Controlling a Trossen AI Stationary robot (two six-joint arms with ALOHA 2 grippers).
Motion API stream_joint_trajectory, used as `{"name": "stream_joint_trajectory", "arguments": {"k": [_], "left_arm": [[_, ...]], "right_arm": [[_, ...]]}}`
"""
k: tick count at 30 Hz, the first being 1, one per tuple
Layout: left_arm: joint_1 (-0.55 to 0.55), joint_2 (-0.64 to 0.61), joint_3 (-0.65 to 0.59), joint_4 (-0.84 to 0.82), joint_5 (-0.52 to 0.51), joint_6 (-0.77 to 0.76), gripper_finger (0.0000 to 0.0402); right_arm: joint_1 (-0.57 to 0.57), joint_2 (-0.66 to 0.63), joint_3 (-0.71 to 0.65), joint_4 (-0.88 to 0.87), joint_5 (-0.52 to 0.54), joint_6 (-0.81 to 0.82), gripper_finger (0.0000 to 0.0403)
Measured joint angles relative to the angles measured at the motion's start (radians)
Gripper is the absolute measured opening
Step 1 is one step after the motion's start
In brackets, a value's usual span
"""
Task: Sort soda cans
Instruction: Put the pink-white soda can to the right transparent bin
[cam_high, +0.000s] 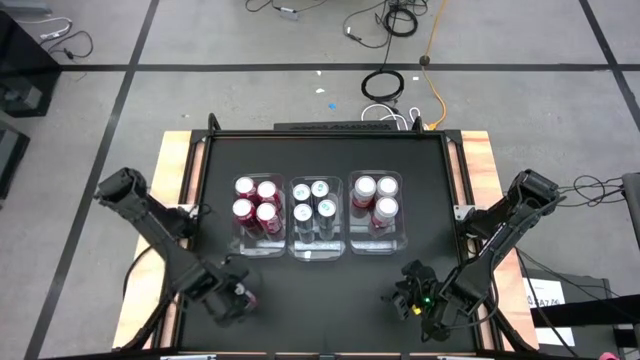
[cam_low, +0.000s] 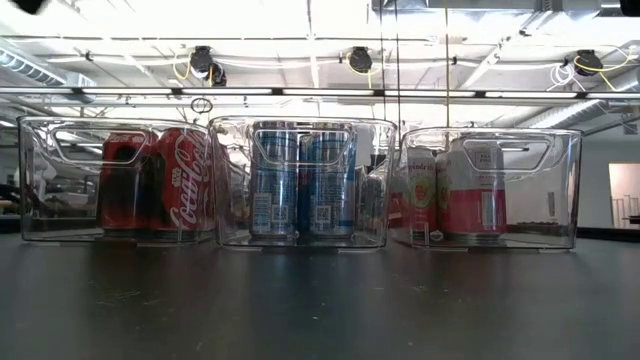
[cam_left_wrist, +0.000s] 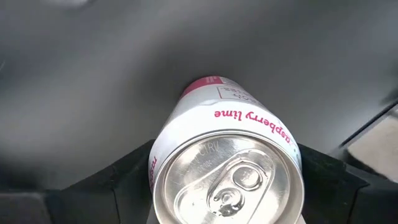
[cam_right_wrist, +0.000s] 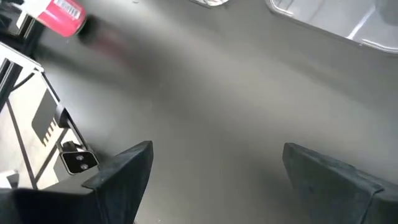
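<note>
A white soda can (cam_left_wrist: 230, 137) with pink "raspberry lime" lettering sits between my left gripper's (cam_left_wrist: 227, 177) fingers, silver top toward the wrist camera. In the high view that gripper (cam_high: 234, 298) is near the table's near-left corner. The right wrist view shows the can's pink end (cam_right_wrist: 59, 15). My right gripper (cam_high: 408, 293) hangs open and empty over the near-right part of the table. Three clear bins stand mid-table: red cans (cam_high: 256, 203) in the left one, blue cans (cam_high: 312, 200) in the middle, pink-and-white cans (cam_high: 375, 198) in the right. My left gripper is shut on the pink-and-white can, pinched between the two fingers (cam_left_wrist: 121, 180) on its side wall just below the silver top (cam_left_wrist: 227, 180). The fingers lie along the can, whose pink bottom end (cam_left_wrist: 208, 84) points away toward the table. Whether that end touches the table I cannot tell.
The three bins (cam_low: 120, 180) (cam_low: 300, 180) (cam_low: 490, 185) stand side by side across the table's middle. Bare dark tabletop (cam_high: 320, 300) lies between the two grippers, near of the bins. Wooden side boards (cam_high: 172, 200) flank the dark surface. Cables lie on the floor beyond the far edge.
</note>
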Motion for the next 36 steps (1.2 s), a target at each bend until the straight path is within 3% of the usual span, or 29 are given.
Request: {"name": "stream_joint_trajectory", "arguments": {"k": [7, 14, 19, 36], "left_arm": [[0.144, 0.0, 0.002, 0.113, -0.003, 0.168, 0.0307], [0.221, 0.05, 0.054, 0.146, -0.003, 0.287, 0.0307], [0.261, 0.174, 0.202, 0.132, -0.002, 0.4, 0.0307], [0.4, 0.625, 0.86, -0.167, 0.002, 0.781, 0.0307]], "right_arm": [[0.005, 0.0, 0.0, 0.0, -0.018, -0.025, 0.0351], [0.026, 0.0, 0.0, -0.001, -0.018, -0.028, 0.0351], [0.034, 0.0, 0.0, -0.002, -0.018, -0.029, 0.0351], [0.06, 0.0, 0.0, -0.001, -0.09, -0.046, 0.0351]]}}
